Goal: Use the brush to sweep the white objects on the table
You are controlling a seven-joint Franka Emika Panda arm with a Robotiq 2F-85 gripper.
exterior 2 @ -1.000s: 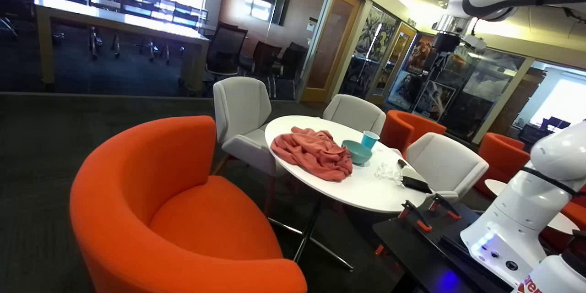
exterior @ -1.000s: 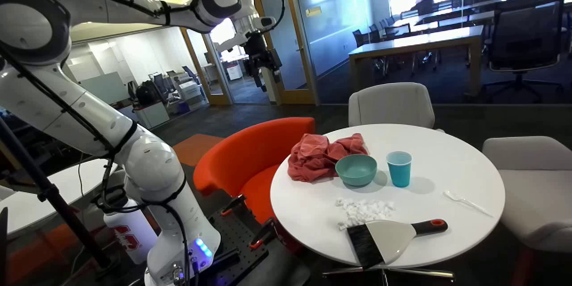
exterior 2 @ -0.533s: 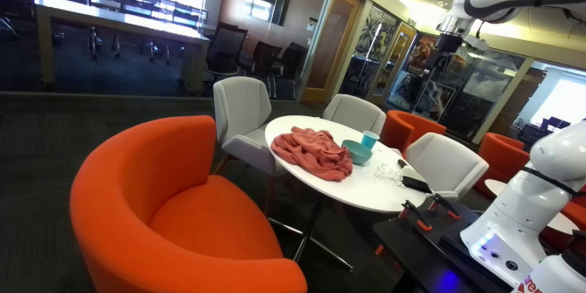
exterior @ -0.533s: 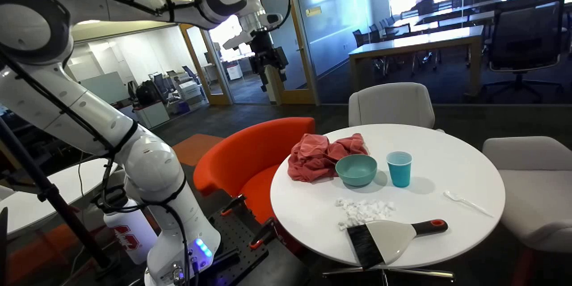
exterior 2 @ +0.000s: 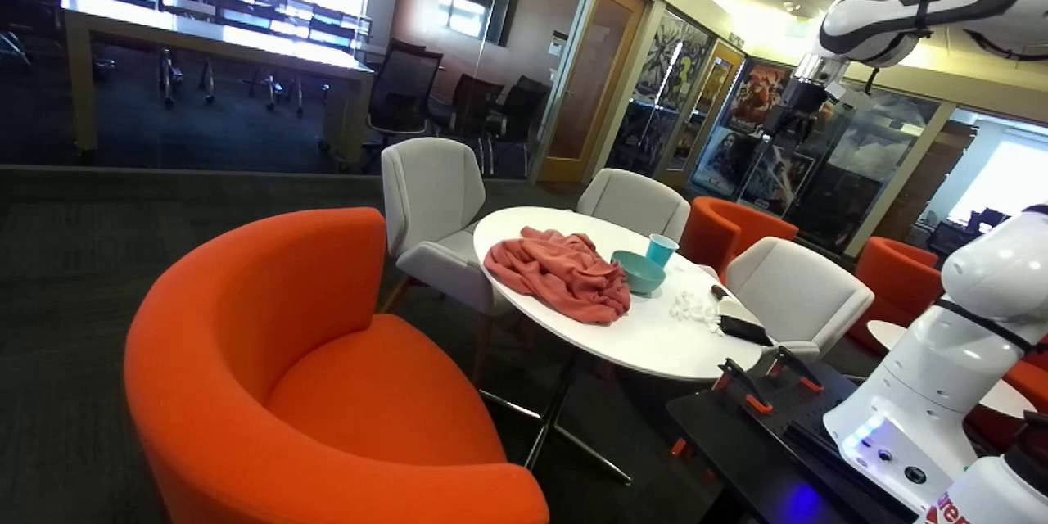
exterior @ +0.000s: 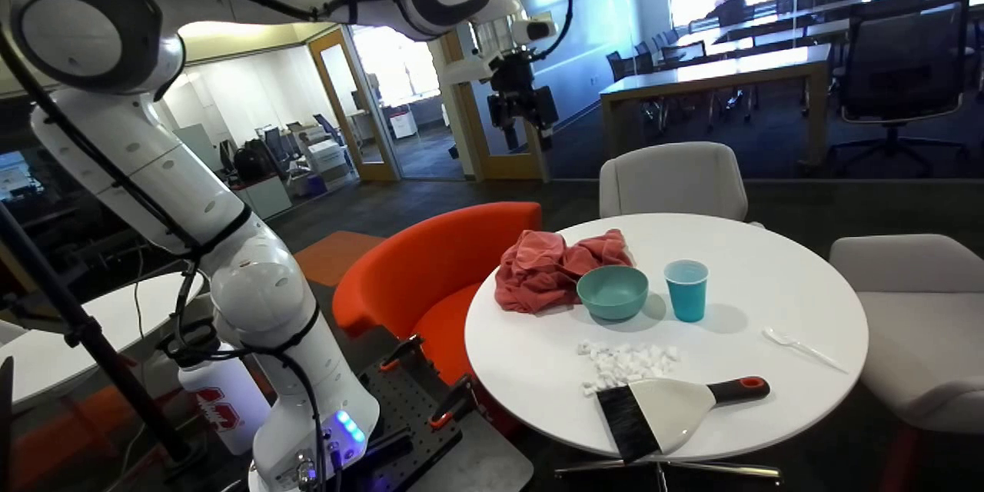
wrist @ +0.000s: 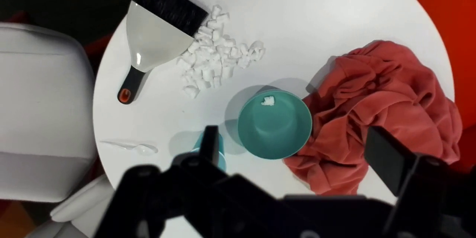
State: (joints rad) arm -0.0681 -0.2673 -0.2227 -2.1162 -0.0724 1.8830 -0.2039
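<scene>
The brush lies on the round white table, with black bristles, a pale flat body and a black handle with a red end. In the wrist view the brush is at upper left. The white objects lie in a loose pile beside its bristles, and also show in the wrist view. One white scrap lies inside the teal bowl. My gripper is open and empty. It hangs high above the table; in an exterior view the gripper is up and left of the table.
A teal bowl stands against a crumpled red cloth. A blue cup stands beside the bowl. A clear plastic spoon lies near the table edge. An orange chair and grey chairs surround the table.
The arm and gripper have moved right in an exterior view, toward the table, and a little lower. The brush, white objects and other things on the table have not moved.
</scene>
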